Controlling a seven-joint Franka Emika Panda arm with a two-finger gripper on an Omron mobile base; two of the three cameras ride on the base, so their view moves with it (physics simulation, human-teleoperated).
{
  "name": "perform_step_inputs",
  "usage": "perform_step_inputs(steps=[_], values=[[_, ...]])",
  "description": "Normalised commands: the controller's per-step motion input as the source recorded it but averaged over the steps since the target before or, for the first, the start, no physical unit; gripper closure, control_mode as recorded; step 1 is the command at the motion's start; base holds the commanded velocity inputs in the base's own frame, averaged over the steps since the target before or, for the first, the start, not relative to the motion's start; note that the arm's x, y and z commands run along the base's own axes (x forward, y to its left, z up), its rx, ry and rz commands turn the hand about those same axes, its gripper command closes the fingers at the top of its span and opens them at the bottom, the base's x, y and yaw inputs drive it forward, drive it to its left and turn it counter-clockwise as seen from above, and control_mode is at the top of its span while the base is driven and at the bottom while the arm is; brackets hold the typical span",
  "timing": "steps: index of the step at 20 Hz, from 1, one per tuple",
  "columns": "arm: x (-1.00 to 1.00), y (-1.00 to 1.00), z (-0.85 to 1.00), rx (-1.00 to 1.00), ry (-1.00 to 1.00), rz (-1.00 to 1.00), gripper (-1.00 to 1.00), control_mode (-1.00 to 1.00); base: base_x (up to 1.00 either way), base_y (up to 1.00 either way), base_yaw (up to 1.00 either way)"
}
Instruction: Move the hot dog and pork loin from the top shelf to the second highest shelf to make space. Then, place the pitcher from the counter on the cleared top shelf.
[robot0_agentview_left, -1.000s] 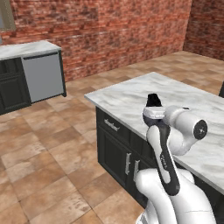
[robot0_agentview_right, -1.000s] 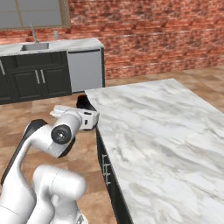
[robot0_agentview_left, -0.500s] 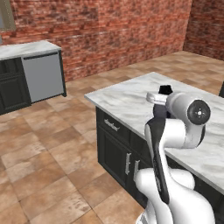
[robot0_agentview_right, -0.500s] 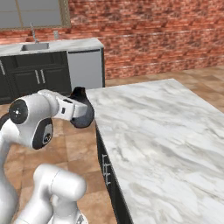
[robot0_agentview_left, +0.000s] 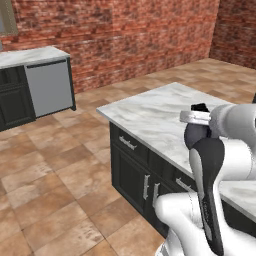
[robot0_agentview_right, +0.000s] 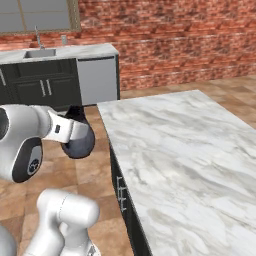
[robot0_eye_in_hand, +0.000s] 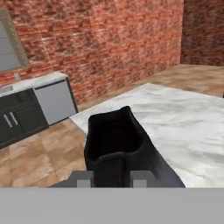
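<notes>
A dark, rounded pitcher (robot0_eye_in_hand: 116, 144) sits between my two fingertips, and my gripper (robot0_eye_in_hand: 111, 178) is shut on it. From the left base view the pitcher (robot0_agentview_left: 196, 137) hangs off the white hand over the marble island, with the gripper (robot0_agentview_left: 196, 120) at its top. In the right base view the pitcher (robot0_agentview_right: 79, 142) is held beside the island's left edge, above the floor, by the gripper (robot0_agentview_right: 72, 131). The hot dog, the pork loin and the shelves are out of view.
The marble island counter (robot0_agentview_right: 180, 160) with dark cabinets (robot0_agentview_left: 135, 175) stands right in front. Against the brick wall are a steel dishwasher (robot0_agentview_right: 97, 80), dark cabinets and a sink (robot0_agentview_right: 39, 52). Open tile floor (robot0_agentview_left: 50, 170) lies between them.
The arm has swung its elbow up and around. The hand with the pitcher has drifted a little back from the island's edge toward the robot's body, still shut on it.
</notes>
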Motion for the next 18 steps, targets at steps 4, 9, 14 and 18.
perform_step_inputs(steps=[4, 9, 14, 18], values=[[-0.09, 0.06, -0.01, 0.00, 0.00, 0.41, 1.00, -1.00, 0.00, 0.00, 0.00], [0.11, 0.16, 0.00, 0.00, 0.04, 0.14, 1.00, -1.00, 0.00, 0.00, 0.00], [0.01, 0.01, 0.00, 0.00, 0.00, 0.00, 1.00, -1.00, 0.00, 0.00, 0.00], [-0.05, 0.00, 0.00, 0.00, 0.00, 0.00, 1.00, -1.00, 0.00, 0.00, 0.00]])
